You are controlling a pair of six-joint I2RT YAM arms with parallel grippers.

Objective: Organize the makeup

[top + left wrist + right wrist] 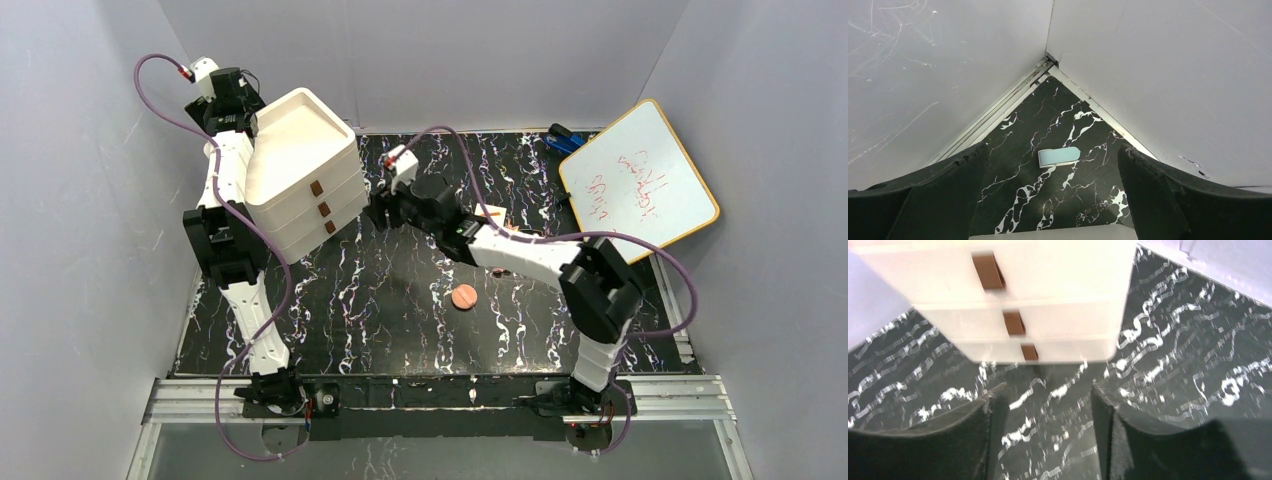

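Note:
A round copper-brown disc (464,296) lies on the black marbled table (400,330), right of centre. A pale flat corner (496,213), perhaps the white palette, shows from under the right forearm. An orange stick shows there too; the dark compact is out of view. My right gripper (378,212) (1049,387) is open and empty, well above the table, facing the front of the white three-drawer box (300,170) (1038,305) near its bottom brown handle (1029,351). My left gripper (243,115) (1052,149) is open wide at the back left corner, behind the box.
A small light-blue flat object (1059,156) lies on the table in the back left corner. The box's white edge (1048,234) is just below the left fingers. A whiteboard with red writing (640,180) leans at the back right, a blue object (563,137) beside it. Grey walls enclose the table.

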